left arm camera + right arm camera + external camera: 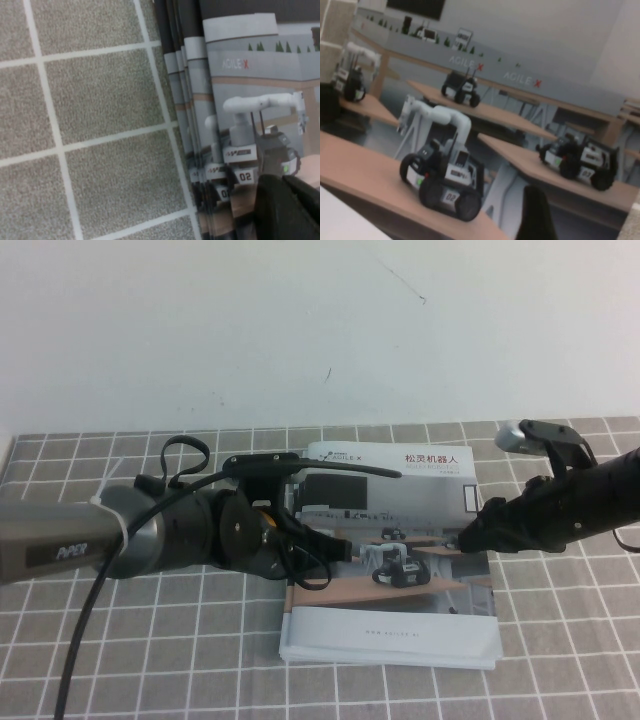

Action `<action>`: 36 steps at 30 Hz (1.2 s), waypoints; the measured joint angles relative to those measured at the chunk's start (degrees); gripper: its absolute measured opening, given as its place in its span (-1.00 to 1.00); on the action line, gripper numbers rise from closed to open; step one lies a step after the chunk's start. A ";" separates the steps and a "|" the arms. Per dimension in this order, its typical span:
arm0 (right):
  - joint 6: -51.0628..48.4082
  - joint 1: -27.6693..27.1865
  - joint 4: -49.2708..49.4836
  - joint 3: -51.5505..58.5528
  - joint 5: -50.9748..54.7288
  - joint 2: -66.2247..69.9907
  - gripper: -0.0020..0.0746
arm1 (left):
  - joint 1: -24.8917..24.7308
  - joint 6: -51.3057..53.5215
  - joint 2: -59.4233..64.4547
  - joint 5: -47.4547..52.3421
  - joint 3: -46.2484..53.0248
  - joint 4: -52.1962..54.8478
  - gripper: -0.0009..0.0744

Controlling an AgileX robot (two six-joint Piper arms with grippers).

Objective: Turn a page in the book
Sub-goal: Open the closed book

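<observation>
The book [400, 620] lies closed on the tiled mat, and its cover page [430, 490] with the robot photo and red Chinese title lies flat and face up. My left gripper [338, 545] is shut and rests low over the cover near the book's left edge. In the left wrist view the left gripper [280, 187] shows dark over the cover [240, 100], beside the fanned page edges. My right gripper [468, 537] is shut, with its tip on the cover near the right edge. The right wrist view shows the right gripper's tip [532, 205] over the cover photo [470, 100].
A grey mat with white grid lines [560, 640] covers the table up to a white wall [300, 320]. The left arm's cable [85, 630] hangs at the front left. A white-capped part of the right arm [512, 436] stands above the book's right side.
</observation>
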 joint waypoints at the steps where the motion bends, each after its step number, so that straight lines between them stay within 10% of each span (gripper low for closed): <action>1: 0.28 0.00 0.00 0.00 -0.25 0.00 0.21 | 0.00 0.00 0.00 0.00 0.00 -0.14 -0.98; 36: -1.23 -0.35 9.07 -2.60 7.60 -2.62 0.20 | 0.00 -0.11 0.00 0.00 0.00 -0.36 -0.99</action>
